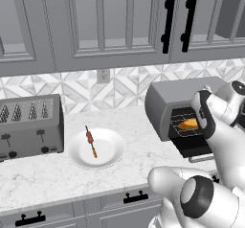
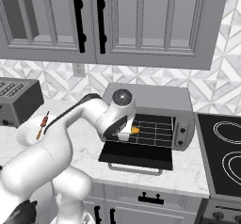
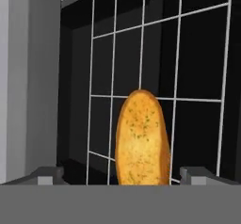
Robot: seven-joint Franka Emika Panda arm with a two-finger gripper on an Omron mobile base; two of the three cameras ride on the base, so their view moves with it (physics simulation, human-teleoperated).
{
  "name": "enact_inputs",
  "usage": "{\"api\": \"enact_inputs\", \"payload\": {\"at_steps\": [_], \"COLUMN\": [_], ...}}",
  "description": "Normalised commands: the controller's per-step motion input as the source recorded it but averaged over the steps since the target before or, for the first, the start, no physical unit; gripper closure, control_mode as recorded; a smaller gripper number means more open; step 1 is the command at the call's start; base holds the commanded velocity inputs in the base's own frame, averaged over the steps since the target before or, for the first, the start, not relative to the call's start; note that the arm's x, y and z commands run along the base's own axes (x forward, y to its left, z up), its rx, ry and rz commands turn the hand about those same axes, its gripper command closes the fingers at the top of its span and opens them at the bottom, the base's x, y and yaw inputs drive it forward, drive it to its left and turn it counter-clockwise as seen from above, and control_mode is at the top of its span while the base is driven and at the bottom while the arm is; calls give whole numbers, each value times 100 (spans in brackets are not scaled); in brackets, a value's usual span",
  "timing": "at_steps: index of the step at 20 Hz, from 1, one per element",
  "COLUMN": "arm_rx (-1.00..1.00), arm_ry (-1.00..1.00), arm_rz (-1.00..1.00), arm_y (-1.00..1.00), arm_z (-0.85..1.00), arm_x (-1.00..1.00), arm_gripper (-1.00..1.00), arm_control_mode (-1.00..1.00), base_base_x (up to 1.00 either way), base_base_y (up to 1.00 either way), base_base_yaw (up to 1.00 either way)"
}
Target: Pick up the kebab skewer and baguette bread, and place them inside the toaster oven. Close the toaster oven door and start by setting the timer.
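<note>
Baguette bread (image 3: 141, 140) lies on the wire rack (image 3: 197, 68) inside the toaster oven (image 1: 165, 105), gripper (image 3: 121, 175) fingers apart either side at 6 o'clock; withdraw straight back, avoiding the rack, before fetching the kebab skewer (image 1: 91, 141).

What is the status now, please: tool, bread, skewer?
Tool open at toaster oven mouth, straddling baguette bread on wire rack. Kebab skewer on white plate. Toaster oven door down, nothing blocking.
</note>
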Motion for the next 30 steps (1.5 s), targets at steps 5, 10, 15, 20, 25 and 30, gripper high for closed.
{"api": "enact_inputs", "payload": {"at_steps": [5,10,15,20,25,30], "arm_rx": [-18,-22,-22,-19,-16,-7], "arm_ry": [11,11,17,15,9,10], "arm_rz": [30,49,47,48,48,38], "arm_y": [99,100,100,100,100,94], "arm_z": [28,5,25,12,-5,-10], "arm_x": [-49,-51,-27,0,1,25], "arm_gripper": [-100,-100,-100,-100,-100,-100], "arm_control_mode": [-100,-100,-100,-100,-100,-100], "base_base_x": [0,0,0,0,0,0], "base_base_y": [0,0,0,0,0,0], "base_base_yaw": [0,0,0,0,0,0]}}
